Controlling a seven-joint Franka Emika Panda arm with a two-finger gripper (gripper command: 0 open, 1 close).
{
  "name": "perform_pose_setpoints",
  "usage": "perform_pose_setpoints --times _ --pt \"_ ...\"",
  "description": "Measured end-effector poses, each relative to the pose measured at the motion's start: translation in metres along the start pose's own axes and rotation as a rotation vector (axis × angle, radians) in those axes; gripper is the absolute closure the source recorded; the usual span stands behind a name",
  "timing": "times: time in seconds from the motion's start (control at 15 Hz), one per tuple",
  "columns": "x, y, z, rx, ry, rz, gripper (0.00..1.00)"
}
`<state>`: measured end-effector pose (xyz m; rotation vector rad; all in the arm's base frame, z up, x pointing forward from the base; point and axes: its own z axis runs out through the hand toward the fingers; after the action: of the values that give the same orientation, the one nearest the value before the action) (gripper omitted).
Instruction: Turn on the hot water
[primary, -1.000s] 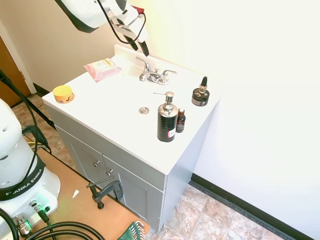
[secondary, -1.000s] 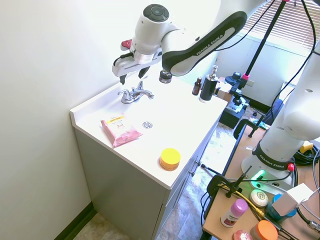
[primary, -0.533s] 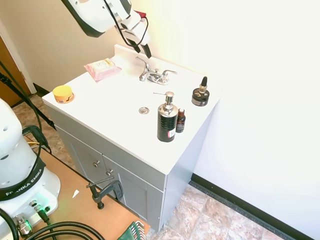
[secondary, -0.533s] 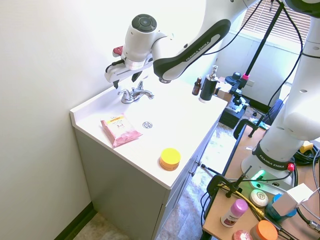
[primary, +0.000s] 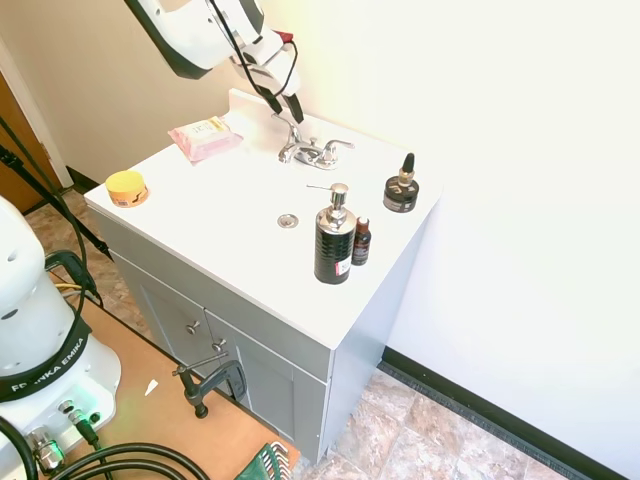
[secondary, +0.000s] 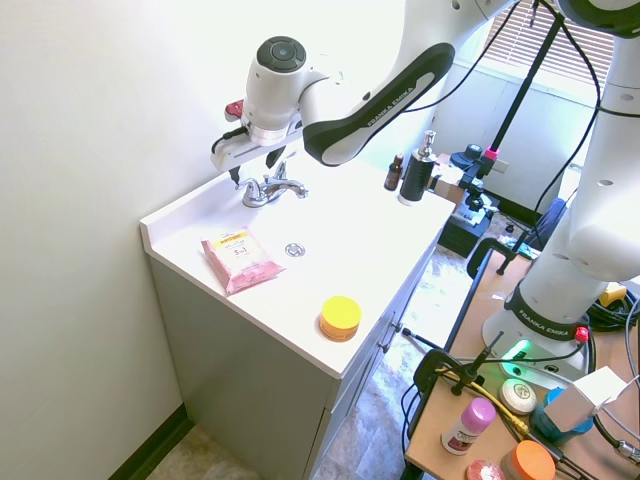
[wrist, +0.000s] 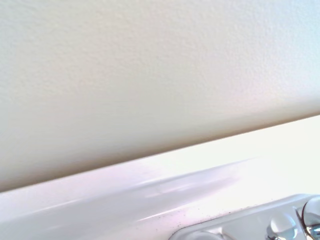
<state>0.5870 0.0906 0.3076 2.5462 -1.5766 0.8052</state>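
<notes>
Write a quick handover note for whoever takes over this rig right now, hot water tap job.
Gripper: open, holding nothing, hanging just above the faucet's wall-side end, fingers pointing down.
Hot water lever: the chrome lever on the spout's left seen from the front, nearest the gripper; not visibly touched yet.
Cold lever: on the far side of the spout, leave it.
Done: approach only; no water can be seen running.
Left: lower onto the hot lever, push it open, then back away.

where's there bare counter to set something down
Widest bare patch: around the drain, bordered by the yellow jar, pink wipes pack and black soap bottle. Crowded: the faucet under the gripper, and the corner with the round tin.
</notes>
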Motion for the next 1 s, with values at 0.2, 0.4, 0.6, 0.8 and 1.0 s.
perform_pose_setpoints --times 0.2,0.4,0.6,0.8,1.0 --pt "0.002 0.001 0.002 -0.026 -0.014 -0.008 0.0" --pt "0.005 0.006 0.003 -0.09 -0.03 -0.034 0.0" --pt "0.007 0.008 0.001 -0.134 -0.037 -0.051 0.0" --pt "0.012 0.011 -0.003 -0.168 -0.043 -0.068 0.0" --pt "0.014 0.015 -0.004 -0.199 -0.052 -0.084 0.0"
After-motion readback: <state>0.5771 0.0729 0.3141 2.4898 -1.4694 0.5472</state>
